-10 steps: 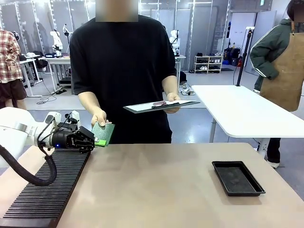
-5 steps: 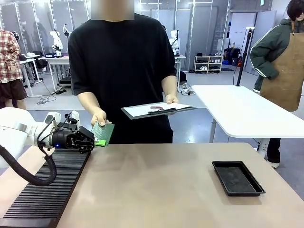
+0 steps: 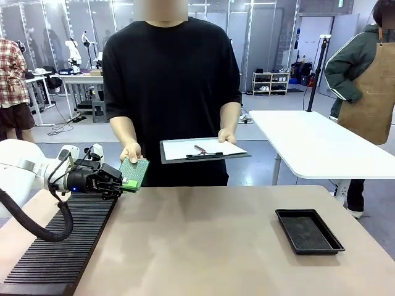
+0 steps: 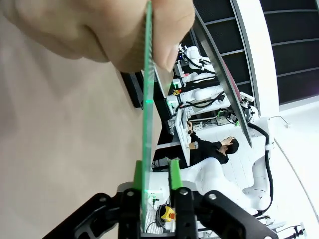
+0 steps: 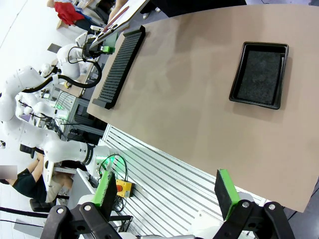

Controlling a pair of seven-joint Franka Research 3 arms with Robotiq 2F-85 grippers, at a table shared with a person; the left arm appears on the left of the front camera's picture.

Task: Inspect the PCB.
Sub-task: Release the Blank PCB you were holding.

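In the front view the left gripper (image 3: 120, 183) met the PCB (image 3: 134, 172) at its lower edge while the person's hand (image 3: 130, 152) pinched its top — a handover for inspection. The clipboard (image 3: 203, 150) sat lower and flatter than a second before. In the left wrist view the jaws stood parted, the PCB against one pad. In the right wrist view the right gripper (image 5: 167, 191) hung wide open — idle.

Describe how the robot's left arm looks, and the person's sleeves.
The left arm is white and rounded, with a black ribbed hose beneath. Its jaws are black with green pads; a small blue light glows behind them. The person wears short black sleeves.
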